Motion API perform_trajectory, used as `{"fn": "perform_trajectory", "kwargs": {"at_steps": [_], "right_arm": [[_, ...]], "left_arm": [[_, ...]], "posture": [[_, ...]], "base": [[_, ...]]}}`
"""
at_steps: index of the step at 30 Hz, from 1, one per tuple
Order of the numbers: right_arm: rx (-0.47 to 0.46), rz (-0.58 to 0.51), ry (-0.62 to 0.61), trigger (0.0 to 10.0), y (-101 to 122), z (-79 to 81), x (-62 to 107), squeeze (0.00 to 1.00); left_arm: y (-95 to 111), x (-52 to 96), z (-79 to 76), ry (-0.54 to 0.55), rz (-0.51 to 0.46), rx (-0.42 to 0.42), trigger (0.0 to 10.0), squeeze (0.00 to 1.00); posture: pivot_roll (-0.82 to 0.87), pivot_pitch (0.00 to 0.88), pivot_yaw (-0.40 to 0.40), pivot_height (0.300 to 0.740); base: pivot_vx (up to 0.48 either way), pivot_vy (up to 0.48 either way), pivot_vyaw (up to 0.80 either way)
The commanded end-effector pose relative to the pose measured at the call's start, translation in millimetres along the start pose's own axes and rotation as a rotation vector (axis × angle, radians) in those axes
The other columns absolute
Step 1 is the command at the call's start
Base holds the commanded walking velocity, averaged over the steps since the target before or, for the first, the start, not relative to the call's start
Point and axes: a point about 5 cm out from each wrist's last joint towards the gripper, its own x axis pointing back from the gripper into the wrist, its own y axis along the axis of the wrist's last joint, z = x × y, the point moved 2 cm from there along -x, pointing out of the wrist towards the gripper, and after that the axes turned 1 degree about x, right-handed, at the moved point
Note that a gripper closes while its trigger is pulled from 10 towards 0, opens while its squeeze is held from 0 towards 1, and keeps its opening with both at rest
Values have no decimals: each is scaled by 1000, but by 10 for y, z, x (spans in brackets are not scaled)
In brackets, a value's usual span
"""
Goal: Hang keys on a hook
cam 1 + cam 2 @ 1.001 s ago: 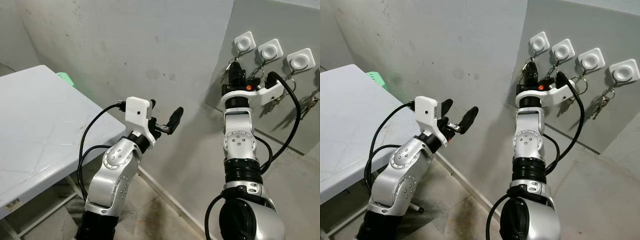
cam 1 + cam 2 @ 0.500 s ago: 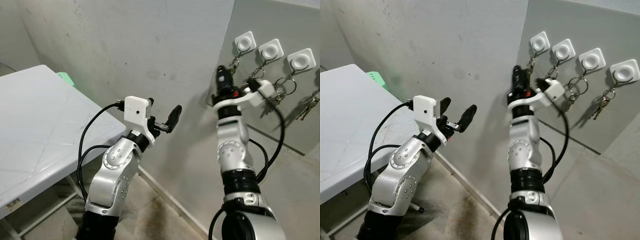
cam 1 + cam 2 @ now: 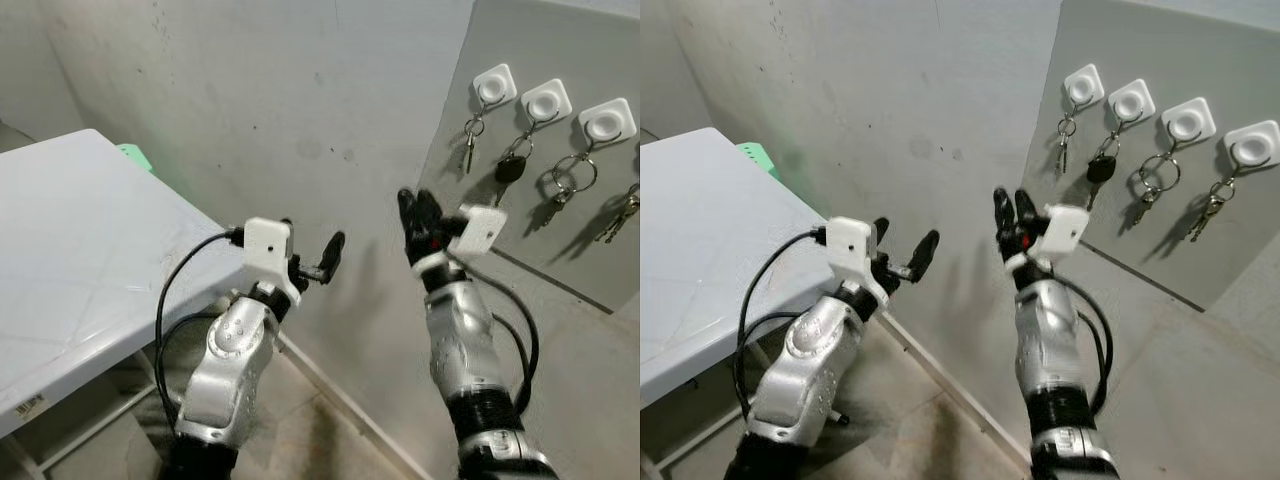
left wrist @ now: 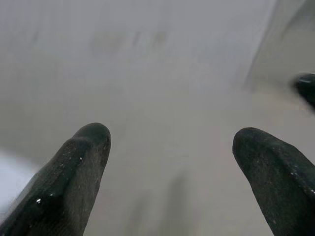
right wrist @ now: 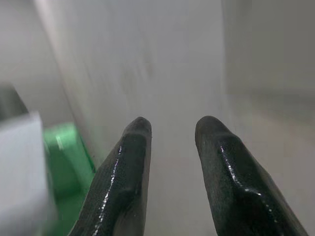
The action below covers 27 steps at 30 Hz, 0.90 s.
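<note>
Right pincer (image 3: 1012, 215) raised in front of the grey wall (image 3: 940, 110), below and to the left of the hook board, well apart from it. Fingers (image 5: 129, 162) stand a little apart with nothing between them: open and empty. White camera block on its wrist faces the bare wall left of the board.

Left pincer (image 3: 312, 262) held up at about the same height, nearer the desk. Fingers (image 4: 81, 162) spread wide, holding nothing, pointing at bare wall.

Grey board (image 3: 1160, 60) on the wall to the right carries a row of white square hooks. First hook (image 3: 1081, 86) from the left: a small silver key (image 3: 1063, 148) hangs from it on a ring, free of either pincer. Second hook (image 3: 1130, 101): a key with a black fob (image 3: 1099, 170). Third hook (image 3: 1186, 119): a bunch on a large ring (image 3: 1150, 185). Fourth hook (image 3: 1252, 144): another bunch of keys (image 3: 1207, 210). All four sets hang straight down against the board.

White desk (image 3: 70, 250) stands at left, its corner near the left arm. A green object (image 3: 130, 155) shows behind its far edge, against the wall; cannot tell what it is. Concrete floor (image 3: 300, 440) below, stained.
</note>
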Motion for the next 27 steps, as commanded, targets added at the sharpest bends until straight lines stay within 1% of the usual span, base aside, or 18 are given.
{"fn": "perform_trajectory", "kwargs": {"at_steps": [1, 3, 4, 5, 8, 9, 10, 14, 15, 16, 17, 18, 19, 22, 24, 25, 26, 27], "right_arm": [[53, 64, -1, 10000, -147, -74, 100, 0], [71, 114, -17, 10000, -267, -130, 194, 0], [72, 143, -27, 10000, -332, -160, 247, 0], [72, 143, -27, 10000, -332, -160, 247, 0], [95, 278, -72, 10000, -615, -282, 495, 0], [102, 315, -79, 10000, -685, -303, 563, 0], [102, 315, -79, 10000, -685, -303, 563, 0], [112, 459, -125, 10000, -936, -386, 834, 0], [116, 506, -133, 10000, -1012, -399, 926, 0], [116, 506, -133, 10000, -1012, -399, 926, 0], [119, 537, -139, 10000, -1060, -407, 989, 0], [117, 578, -146, 10000, -1123, -413, 1070, 0], [117, 578, -146, 10000, -1123, -413, 1070, 0], [135, 699, -172, 10000, -1285, -440, 1313, 0], [140, 776, -202, 10000, -1373, -478, 1490, 0], [140, 776, -202, 10000, -1373, -478, 1490, 0], [145, 831, -227, 10000, -1431, -509, 1634, 0], [154, 848, -234, 10000, -1449, -518, 1685, 0]], "left_arm": [[-193, 60, 115, 45, 21, -29, 10000, 0], [-330, 118, 174, 65, 44, -16, 10000, 0], [-419, 152, 205, 74, 73, -29, 10000, 0], [-419, 152, 205, 74, 73, -29, 10000, 0], [-836, 308, 369, 155, 234, 26, 10000, 0], [-920, 352, 407, 175, 269, 24, 10000, 0], [-920, 352, 407, 175, 269, 24, 10000, 0], [-1203, 543, 499, 206, 390, 25, 10000, 0], [-1303, 624, 504, 194, 445, 24, 10000, 0], [-1303, 624, 504, 194, 445, 24, 10000, 0], [-1368, 681, 504, 184, 480, 24, 10000, 0], [-1463, 771, 539, 215, 539, 85, 10000, 0], [-1463, 771, 539, 215, 539, 85, 10000, 0], [-1639, 991, 602, 277, 651, 105, 10000, 0], [-1720, 1106, 610, 285, 708, 82, 10000, 0], [-1720, 1106, 610, 285, 708, 82, 10000, 0], [-1764, 1176, 607, 277, 738, 56, 10000, 0], [-1778, 1201, 608, 274, 744, 47, 10000, 0]], "posture": [[20, 0, -39, 740], [18, 0, -36, 740], [18, 0, -36, 740], [18, 0, -36, 740], [19, 0, -36, 740], [14, 0, -32, 740], [14, 0, -32, 740], [16, 0, -35, 740], [16, 2, -34, 740], [16, 2, -34, 740], [16, 2, -34, 740], [16, 7, -33, 740], [16, 7, -33, 740], [12, 6, -25, 740], [3, 3, -15, 740], [3, 3, -15, 740], [1, 0, -11, 740], [-4, 0, -1, 740]], "base": [[0, 0, 0], [0, 0, 0], [0, 0, 0], [0, 0, 0], [0, 0, 0], [0, 0, 0], [0, 0, 0], [0, 0, 0], [0, 0, 0], [0, 0, 0], [0, 0, 0], [0, 0, 0], [0, 0, 0], [0, 0, 0], [0, 0, 0], [0, 0, 0], [0, 0, 0], [0, 0, 0]]}}
